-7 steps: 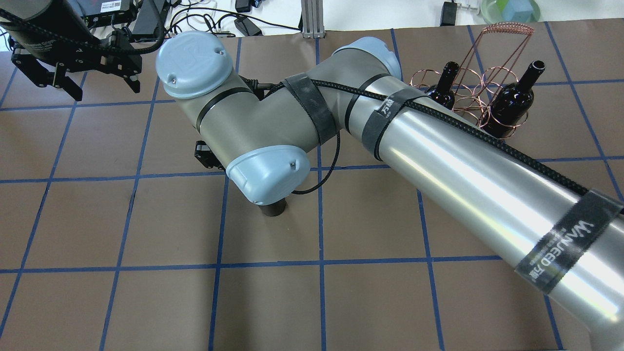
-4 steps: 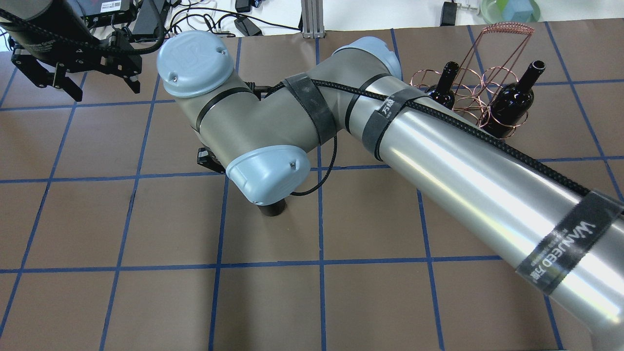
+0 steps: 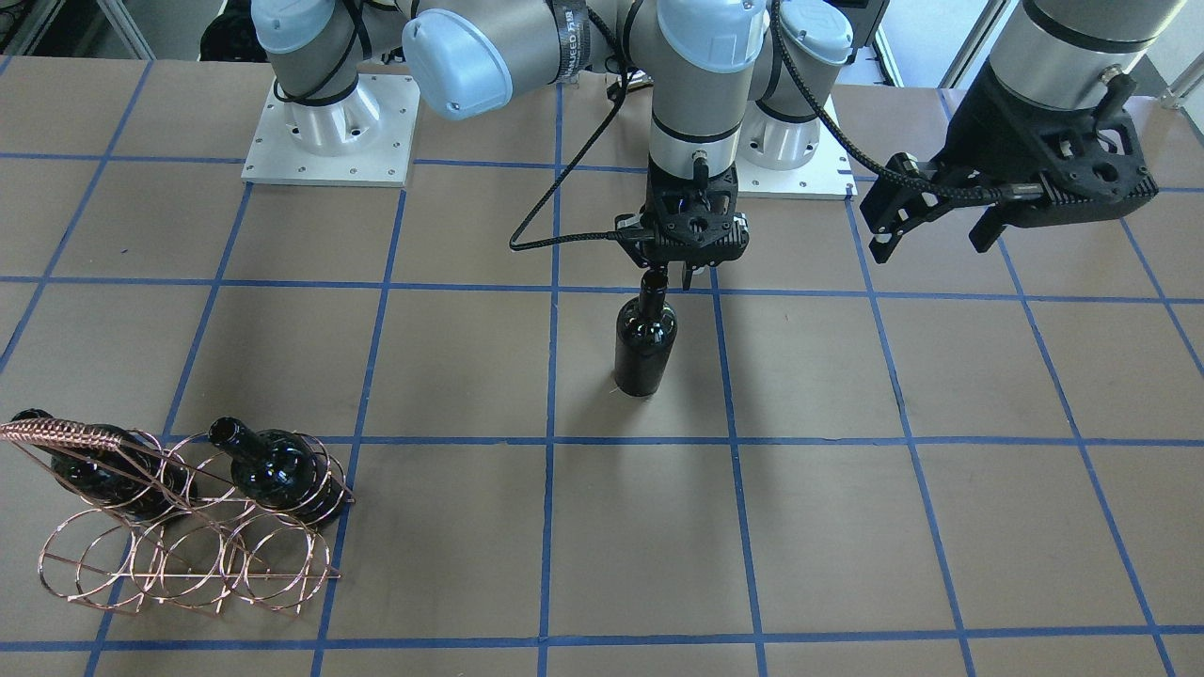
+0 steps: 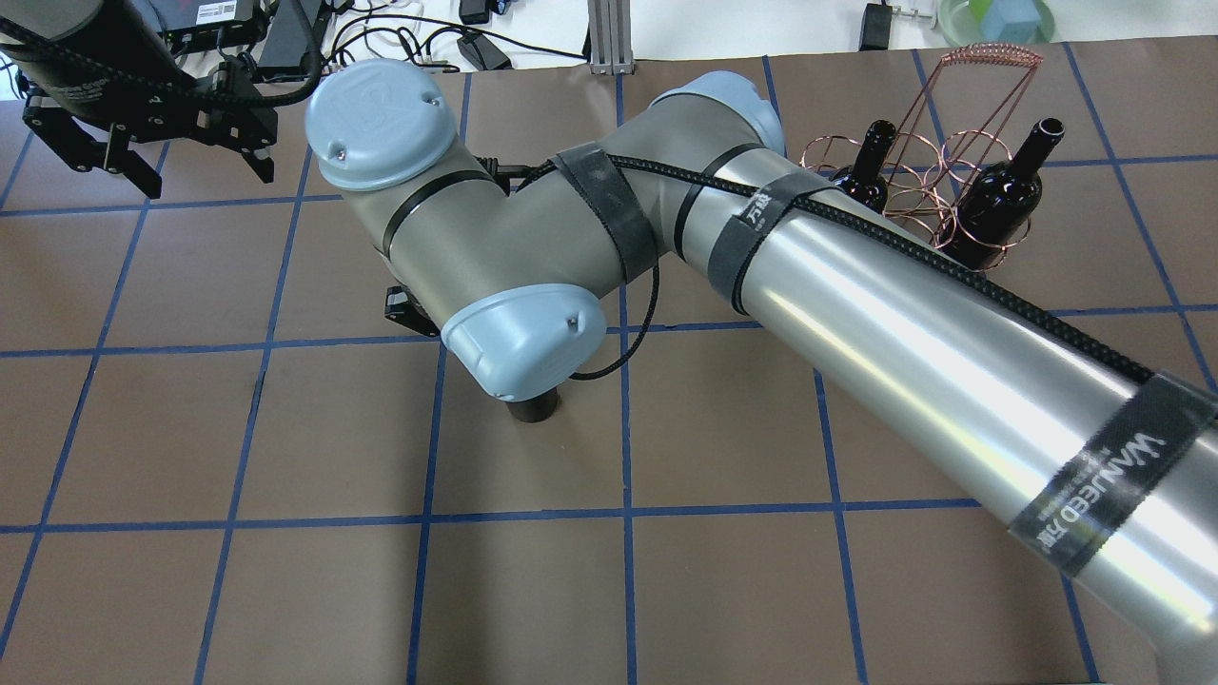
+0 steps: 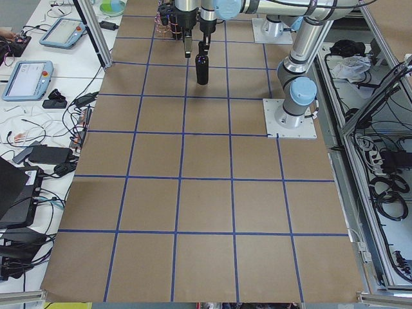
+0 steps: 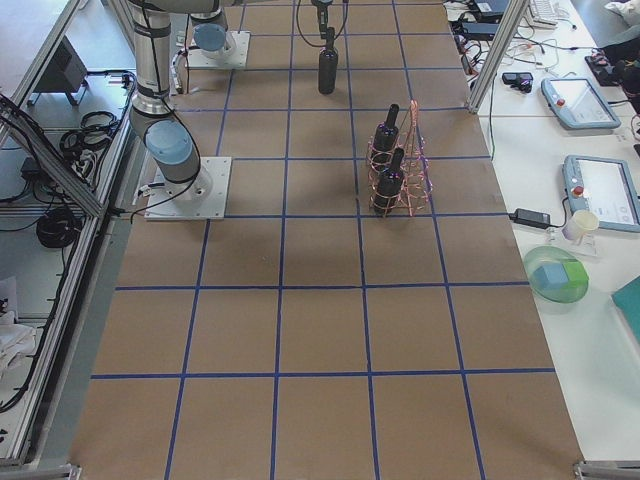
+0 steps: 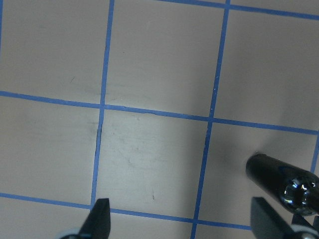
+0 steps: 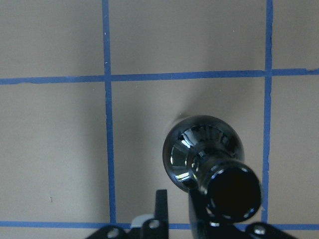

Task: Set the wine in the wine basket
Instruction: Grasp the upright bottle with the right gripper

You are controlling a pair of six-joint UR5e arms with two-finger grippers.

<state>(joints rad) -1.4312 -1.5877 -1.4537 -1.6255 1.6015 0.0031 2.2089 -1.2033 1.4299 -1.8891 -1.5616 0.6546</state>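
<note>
Near-black glass, the wine point(image 3: 645, 343) stands upright on the brown table point(image 3: 847, 527), well apart from the wine basket point(image 3: 66, 434), which holds two other bottles point(image 3: 277, 475). The right gripper point(image 3: 670, 279) hangs at the wine's neck; whether it clamps, I cannot tell. The left gripper point(image 3: 931, 244) hovers aside, jaws spread wide

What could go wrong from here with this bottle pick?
The standing wine has its neck off to one side of the right gripper in the wrist view; a poor grip could tip it or let the glossy glass slip. At the wine basket, it might snag a hoop or knock the two bottles already seated.
</note>
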